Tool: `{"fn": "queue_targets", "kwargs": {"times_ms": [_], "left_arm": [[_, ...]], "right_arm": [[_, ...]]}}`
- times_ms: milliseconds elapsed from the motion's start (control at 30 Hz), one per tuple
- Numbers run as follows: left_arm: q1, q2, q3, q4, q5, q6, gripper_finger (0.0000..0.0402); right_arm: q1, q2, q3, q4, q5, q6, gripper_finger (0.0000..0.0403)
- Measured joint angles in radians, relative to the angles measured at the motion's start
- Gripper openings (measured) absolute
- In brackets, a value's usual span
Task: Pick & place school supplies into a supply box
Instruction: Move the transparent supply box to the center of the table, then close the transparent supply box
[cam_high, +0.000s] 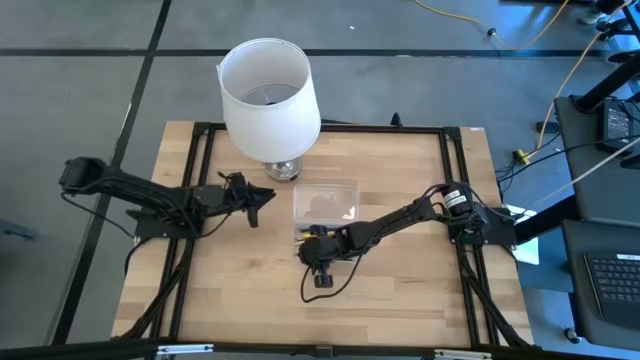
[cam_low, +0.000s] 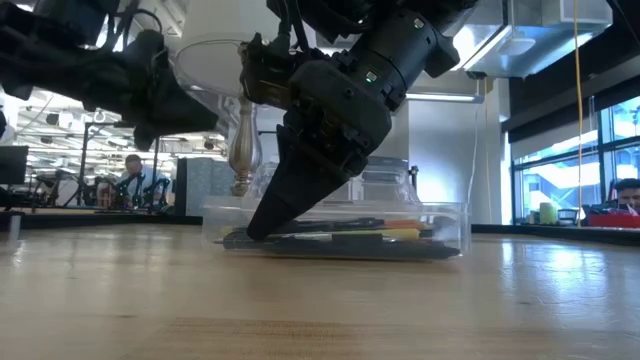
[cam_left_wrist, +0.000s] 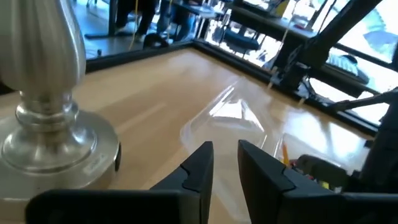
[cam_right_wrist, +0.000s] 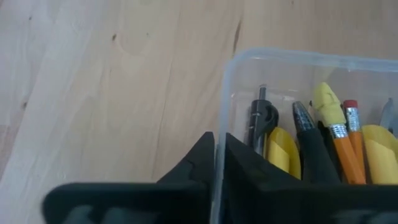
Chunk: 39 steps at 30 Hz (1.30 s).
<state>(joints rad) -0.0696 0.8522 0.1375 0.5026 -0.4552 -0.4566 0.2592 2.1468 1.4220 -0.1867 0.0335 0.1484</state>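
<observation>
- Right gripper (cam_right_wrist: 216, 163) is down at the near-left corner of the box (cam_high: 325, 190) — its two fingers straddle the clear wall, one outside, one inside, closed onto the plastic edge. My read: it's pinching the rim to steady or nudge the box, not picking a pen.
- Low view backs this up: the right gripper's dark fingers (cam_low: 268, 215) angle down to the box's end at table level.
- Box sits mid-table, just in front of the lamp base (cam_high: 283, 169), under the edge of the white shade (cam_high: 268, 95). The spot is reachable by both arms, though the lamp crowds the far side.
- Supplies are already inside, lying flat along the box's length: pencils (cam_right_wrist: 348, 149) with erasers, a black pen (cam_right_wrist: 310, 143), yellow pieces (cam_right_wrist: 283, 149). Lying lengthwise is the only way they fit such a shallow tray.
- No loose supplies visible on the table (cam_high: 400, 290) in the high view, so I judge the task is near its end.
- Left gripper (cam_left_wrist: 225, 165) is left of the box, beside the lamp base, aimed at it — fingers slightly apart, nothing between them. Looks like it's on the move and closing.
- Risk: a thin wall held by one corner could tip or slide the box.
</observation>
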Motion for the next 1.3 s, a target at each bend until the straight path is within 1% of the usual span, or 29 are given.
{"fn": "queue_targets", "kwargs": {"times_ms": [100,200,333,400,500,567,700,800,900,1000,1167,1300], "left_arm": [[0.0,0.044,0.0,0.029,-0.034,-0.004,0.0061],[0.009,0.096,0.003,0.065,-0.077,-0.034,0.0052],[0.056,0.166,0.021,0.063,-0.076,-0.153,0.0038],[0.085,0.196,0.024,0.041,-0.076,-0.178,0.0027],[0.133,0.225,0.027,-0.04,-0.061,-0.188,0.0007],[0.164,0.242,0.027,-0.061,-0.028,-0.187,0.0003],[0.227,0.268,0.033,-0.051,0.059,-0.17,0.0002],[0.282,0.301,0.045,-0.05,0.165,-0.139,0.0001],[0.326,0.361,0.07,-0.05,0.26,-0.107,0.0002],[0.357,0.441,0.109,-0.05,0.317,-0.085,0.0001],[0.366,0.557,0.192,-0.05,0.346,-0.031,0.0003],[0.366,0.598,0.251,-0.05,0.35,0.013,0.0001]], "right_arm": [[0.0,0.0,0.0,0.005,0.001,-0.002,0.001],[0.0,-0.002,0.0,0.008,0.001,0.003,0.0014],[0.004,-0.002,0.0,0.0,0.004,0.015,0.0012],[0.006,-0.002,0.0,0.001,0.012,0.007,0.0008],[0.007,-0.002,0.0,0.003,0.026,0.034,0.0011],[0.007,-0.002,0.0,0.006,0.027,0.056,0.0012],[0.007,-0.002,0.0,0.012,0.027,0.05,0.0007],[0.007,-0.002,0.0,0.014,0.026,0.034,0.0007],[0.007,-0.002,0.0,0.018,0.025,0.044,0.0009],[0.008,-0.002,0.0,0.016,0.019,0.052,0.0008],[0.008,-0.002,0.0,0.017,0.019,0.052,0.0008],[0.008,-0.002,0.0,0.017,0.019,0.052,0.0008]]}}
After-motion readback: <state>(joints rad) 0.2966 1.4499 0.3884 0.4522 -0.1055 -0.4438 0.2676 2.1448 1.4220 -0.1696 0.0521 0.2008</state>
